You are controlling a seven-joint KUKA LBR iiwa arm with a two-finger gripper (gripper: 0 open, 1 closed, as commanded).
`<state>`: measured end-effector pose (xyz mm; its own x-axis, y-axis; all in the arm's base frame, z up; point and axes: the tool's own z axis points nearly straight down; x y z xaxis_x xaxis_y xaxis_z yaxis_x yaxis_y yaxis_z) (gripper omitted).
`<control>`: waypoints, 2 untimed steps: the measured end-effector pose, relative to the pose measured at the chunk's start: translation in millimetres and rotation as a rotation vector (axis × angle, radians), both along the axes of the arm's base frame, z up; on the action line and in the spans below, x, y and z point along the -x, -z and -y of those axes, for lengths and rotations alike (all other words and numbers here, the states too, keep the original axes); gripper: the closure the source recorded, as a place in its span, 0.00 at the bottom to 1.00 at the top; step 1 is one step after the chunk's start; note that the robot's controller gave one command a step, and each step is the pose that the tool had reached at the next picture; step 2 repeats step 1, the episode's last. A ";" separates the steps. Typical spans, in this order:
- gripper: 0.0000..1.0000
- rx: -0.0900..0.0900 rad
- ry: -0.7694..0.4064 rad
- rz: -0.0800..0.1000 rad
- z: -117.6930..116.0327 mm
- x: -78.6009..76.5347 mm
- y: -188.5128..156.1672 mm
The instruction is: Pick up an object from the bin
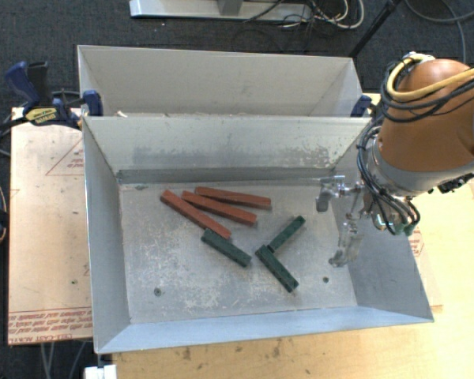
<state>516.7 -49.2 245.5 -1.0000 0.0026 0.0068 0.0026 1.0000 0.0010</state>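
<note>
My gripper (332, 229) hangs at the right side of the bin, open, with nothing between its metal fingers (341, 251). Just to its left lie two dark green bars: one (285, 233) slanted up to the right, the other (277, 268) slanted down to the right, their ends meeting in a V. A third dark green bar (226, 249) lies further left. The gripper touches none of them.
Three red-brown bars lie side by side near the back of the bin floor: a long one (195, 214), a middle one (220, 208) and a rear one (232, 198). The arm's orange cover and cables stand over the bin's right wall.
</note>
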 end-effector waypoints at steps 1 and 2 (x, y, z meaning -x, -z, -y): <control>1.00 0.001 -0.003 0.008 -0.4 -1.5 -4.1; 1.00 0.001 -0.003 0.008 -0.4 -1.5 -4.1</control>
